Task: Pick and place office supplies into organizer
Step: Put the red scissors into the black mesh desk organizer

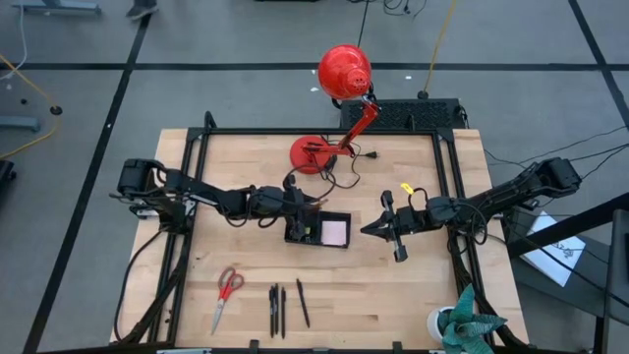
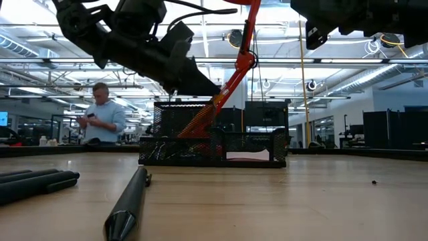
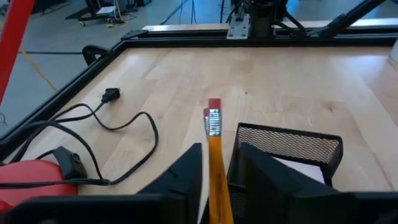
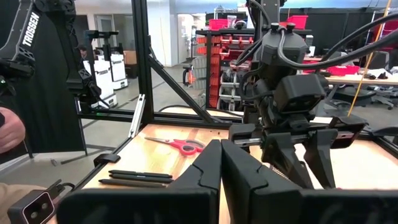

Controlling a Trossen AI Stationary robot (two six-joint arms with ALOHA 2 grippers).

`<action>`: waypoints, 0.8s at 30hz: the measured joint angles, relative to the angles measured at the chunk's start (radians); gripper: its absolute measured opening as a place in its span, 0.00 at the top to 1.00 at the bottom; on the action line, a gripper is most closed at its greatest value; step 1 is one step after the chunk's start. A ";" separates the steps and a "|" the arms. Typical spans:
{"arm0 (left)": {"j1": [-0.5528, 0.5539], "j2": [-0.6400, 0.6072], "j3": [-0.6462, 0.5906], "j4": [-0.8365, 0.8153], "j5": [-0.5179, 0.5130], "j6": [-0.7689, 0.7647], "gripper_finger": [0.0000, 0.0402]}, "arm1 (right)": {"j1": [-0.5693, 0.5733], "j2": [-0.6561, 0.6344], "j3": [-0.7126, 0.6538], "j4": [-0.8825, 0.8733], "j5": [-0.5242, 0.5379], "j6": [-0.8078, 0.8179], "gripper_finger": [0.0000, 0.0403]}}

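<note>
The black mesh organizer (image 1: 316,229) stands mid-table, with a pink sticky-note pad (image 1: 335,232) in its low section. My left gripper (image 1: 303,204) hovers over its taller section (image 3: 289,142), open. Two orange pencils stand between the fingers, eraser ends (image 3: 213,115) away from the wrist. Their lower ends are hidden. My right gripper (image 1: 378,228) waits shut and empty, right of the organizer. Red-handled scissors (image 1: 228,288) and four black pens (image 1: 280,309) lie near the front edge. My left gripper has the pencils' shafts (image 3: 216,174) between its two fingers (image 3: 186,177), which lie along them. Whether either finger touches the shafts I cannot tell. The pencils' lower parts are hidden behind the gripper itself.
A red desk lamp (image 1: 343,71) stands with its base (image 1: 311,154) just behind the organizer, its cord (image 3: 124,121) trailing over the table. A potted plant (image 1: 462,323) sits at the front right corner. A person (image 2: 100,114) stands beyond the table.
</note>
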 joint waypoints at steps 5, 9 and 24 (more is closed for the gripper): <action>-0.006 -0.004 0.000 -0.001 0.000 0.014 0.57 | 0.000 0.000 0.000 0.000 0.000 0.004 0.99; -0.031 -0.081 0.016 -0.100 -0.002 0.068 0.52 | 0.000 0.000 0.000 0.000 0.000 0.007 0.99; -0.472 -0.426 0.268 -1.016 -0.216 -0.324 0.67 | 0.000 0.000 -0.001 -0.014 0.000 0.011 0.99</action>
